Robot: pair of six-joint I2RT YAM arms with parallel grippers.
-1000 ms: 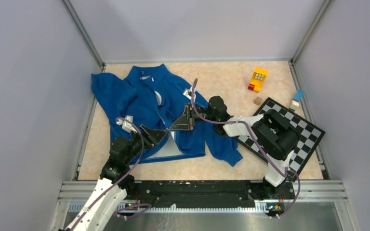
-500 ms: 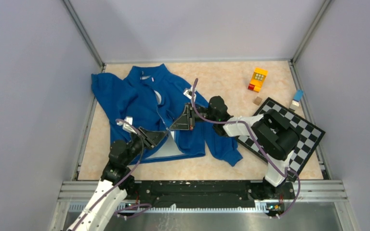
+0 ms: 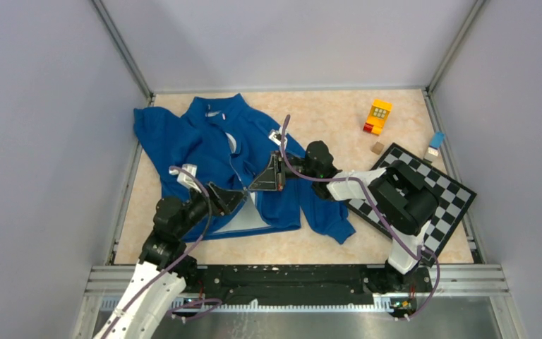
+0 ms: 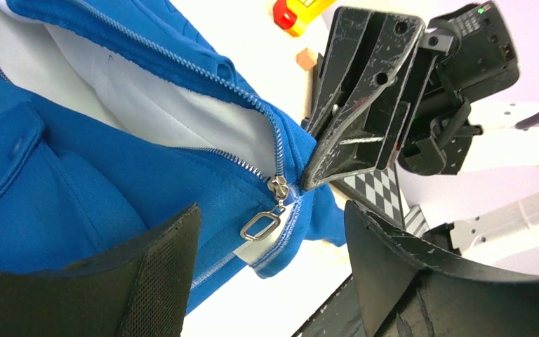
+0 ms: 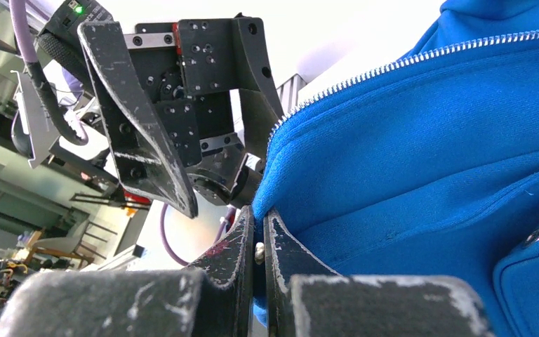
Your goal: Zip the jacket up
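Blue fabric of the jacket lies spread over the left of the tabletop, its lower front open onto pale lining. From overhead, the left hand and right hand meet at the zip's base, probably one to anchor and one to pull; their fingers are too small to read here.

At the left wrist, the left hand is released, its fingers wide on either side of the ring pull and touching nothing, seemingly lined up to take it. Collar and sleeves are cut off.

At the right wrist, the right hand is clenched on the jacket's hem beside the teeth, likely to keep it taut. The ring pull is out of sight here.
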